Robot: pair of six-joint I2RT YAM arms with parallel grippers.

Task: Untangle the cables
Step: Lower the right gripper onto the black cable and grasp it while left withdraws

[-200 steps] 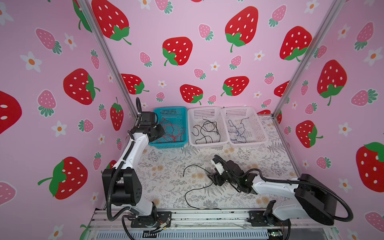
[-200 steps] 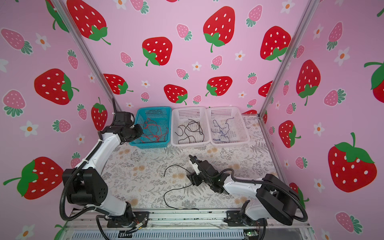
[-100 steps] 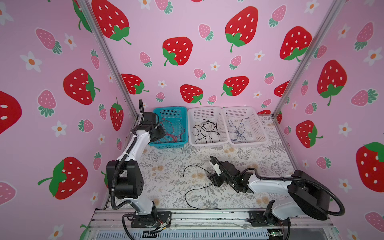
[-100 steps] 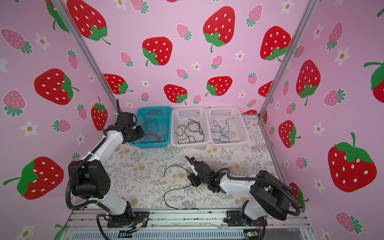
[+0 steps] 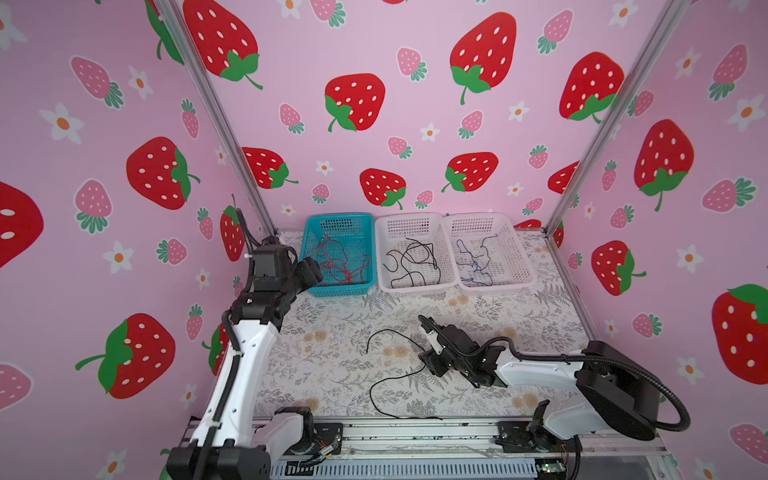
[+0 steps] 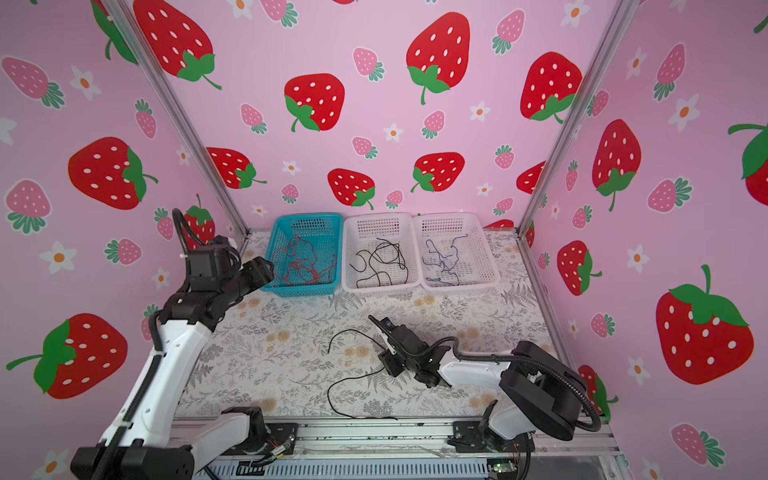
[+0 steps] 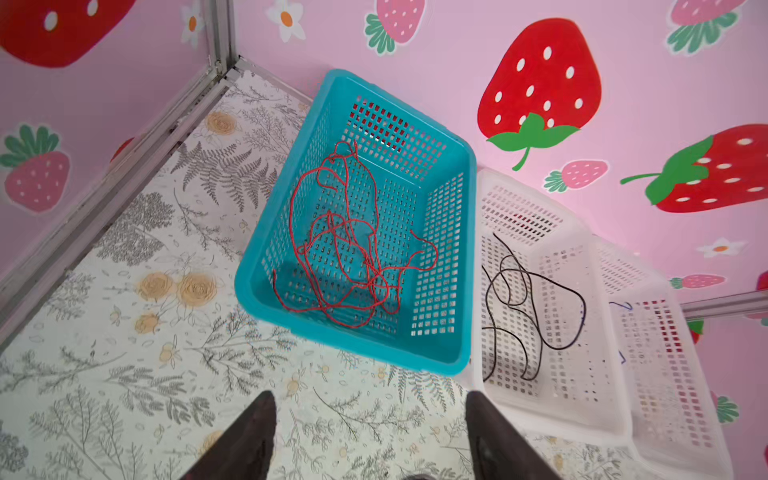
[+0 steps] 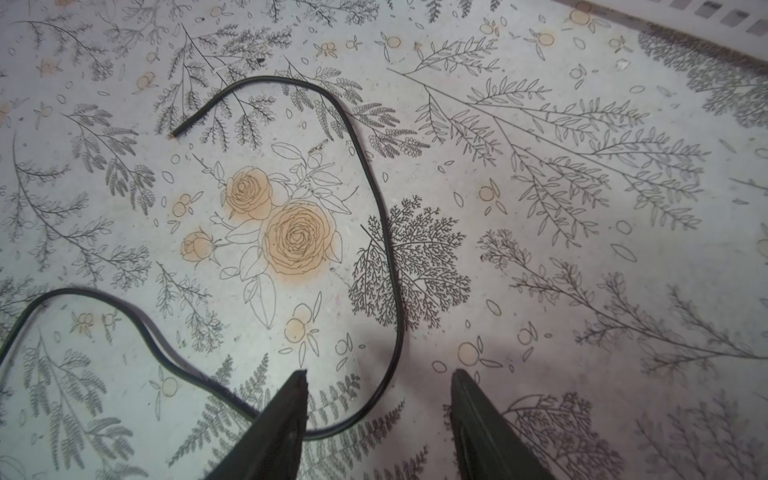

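Black cable loose on floral tabletop (pink strawberry walls around)

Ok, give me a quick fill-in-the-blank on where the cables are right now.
1. The teal basket holds only ____ cables.
2. The outer white basket holds ____ cables.
3. The loose cable on the table is ____.
4. The left tool is ____ and holds nothing.

Missing words: red; blue; black; open.
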